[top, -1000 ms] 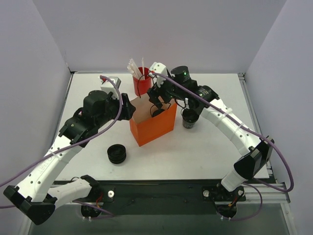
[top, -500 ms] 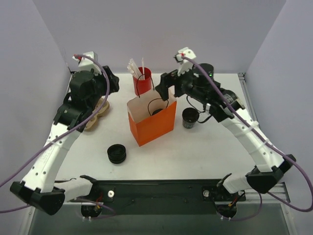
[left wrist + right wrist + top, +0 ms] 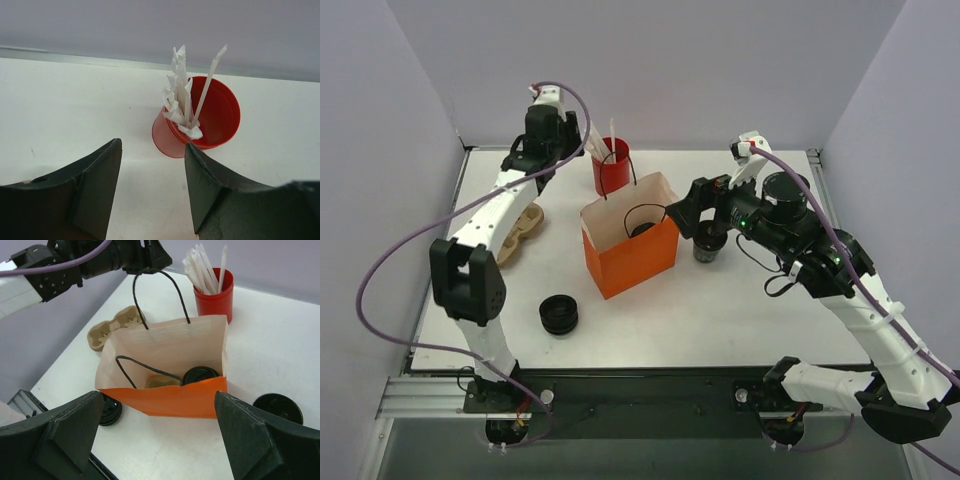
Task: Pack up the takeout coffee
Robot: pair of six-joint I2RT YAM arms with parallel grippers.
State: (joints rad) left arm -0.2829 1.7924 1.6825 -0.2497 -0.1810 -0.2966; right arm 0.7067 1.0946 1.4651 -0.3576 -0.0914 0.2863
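The right gripper (image 3: 682, 216) has pulled back out of the orange bag (image 3: 638, 262), where it was reaching a second ago. It now hangs just to the right of the bag, near the middle of the overhead view. Its jaws are spread as wide as they go and hold nothing. What it left behind shows in the right wrist view: a black lidded cup (image 3: 200, 375) sits low in the bag's right-hand corner. So one coffee looks packed.

The left arm has also let the bag be and swung off to the upper left of the overhead view. The left gripper (image 3: 152, 150) has its jaws partly open and empty, and it faces the red cup of straws (image 3: 205, 117). The bag stands open on its own.

A second black cup (image 3: 708, 245) is on the table just right of the bag, right beside the open right gripper, so it is probably next to go in. A tan shape beside the packed cup in the bag may be a cardboard insert or only the bag's floor; the view is too shadowed to say.

The stack of loose lids (image 3: 560, 313) sits lower left of the bag.
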